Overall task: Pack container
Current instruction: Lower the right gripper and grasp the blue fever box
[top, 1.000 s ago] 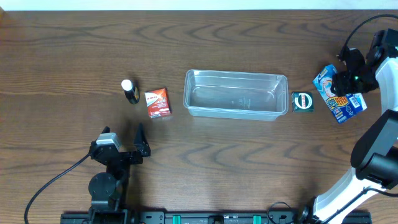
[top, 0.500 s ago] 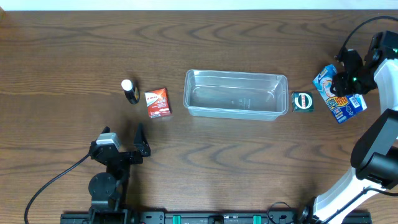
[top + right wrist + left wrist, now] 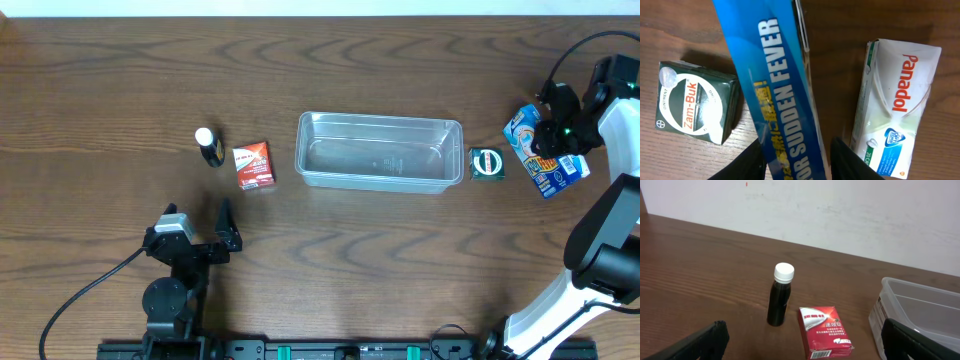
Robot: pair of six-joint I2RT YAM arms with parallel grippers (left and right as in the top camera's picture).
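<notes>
The container point(image 3: 380, 119), a clear plastic tub, stands empty mid-table; its corner shows in the left wrist view point(image 3: 920, 305). My right gripper point(image 3: 556, 132) is closing over the boxes at the far right. Its jaws point(image 3: 797, 162) straddle a blue fever-medicine box point(image 3: 780, 85), with a narrow gap at the right finger; the box also shows overhead point(image 3: 556, 174). A white Panadol box point(image 3: 895, 105) lies beside it. A green Zam-Buk box point(image 3: 487, 163) lies between them and the tub. My left gripper point(image 3: 197, 222) is open and empty, short of a red carton point(image 3: 825, 331) and a dark bottle point(image 3: 780, 295).
The red carton point(image 3: 253, 165) and the white-capped bottle point(image 3: 208, 146) stand left of the tub. The Zam-Buk box point(image 3: 695, 102) sits close to the blue box's left side. A white wall runs behind the table's far edge.
My right gripper has closed further over the blue box. The boxes and the left arm have not moved.
</notes>
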